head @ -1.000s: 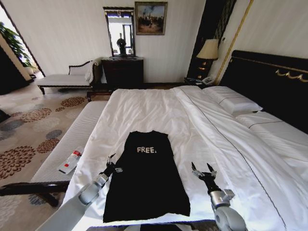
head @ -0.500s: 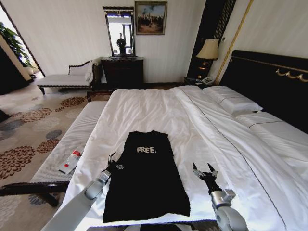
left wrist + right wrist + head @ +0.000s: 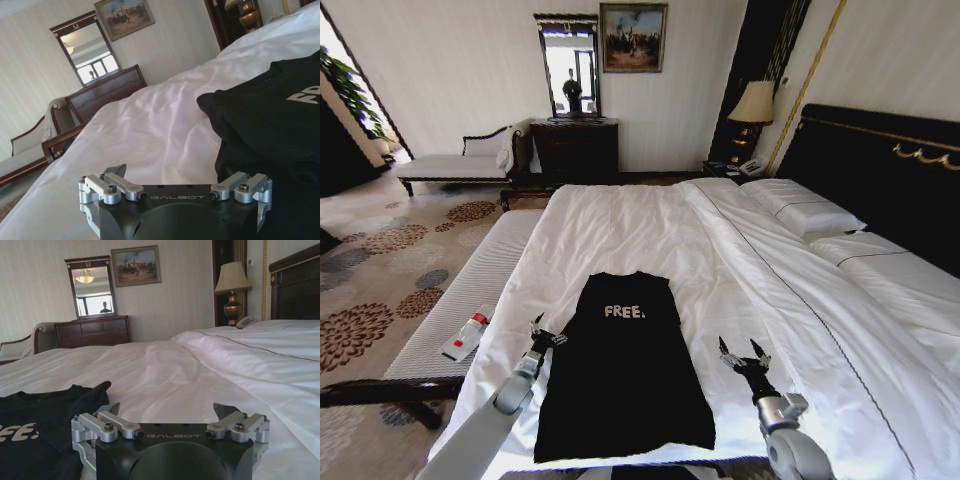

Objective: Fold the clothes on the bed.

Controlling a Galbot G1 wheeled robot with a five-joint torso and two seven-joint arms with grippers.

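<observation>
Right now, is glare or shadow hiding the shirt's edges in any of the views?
Head view: the black T-shirt stands out sharply against the bright white bed, edges clear, folds within it lost in black. Left wrist view: the sheet beside the left hand glares somewhat, yet the shirt's near edge reads. Right wrist view: the shirt sits dark beside the right hand, its sleeve outline visible.

Bed (image 3: 650, 225): white duvet, lightly creased, dark headboard with gold trim. White pillows (image 3: 805, 212) lie at the head end. One black T-shirt (image 3: 623, 360) with white "FREE" lettering lies flat on the duvet near the foot. Adjoining striped bench (image 3: 460, 300) carries a small bottle (image 3: 466, 334).
</observation>
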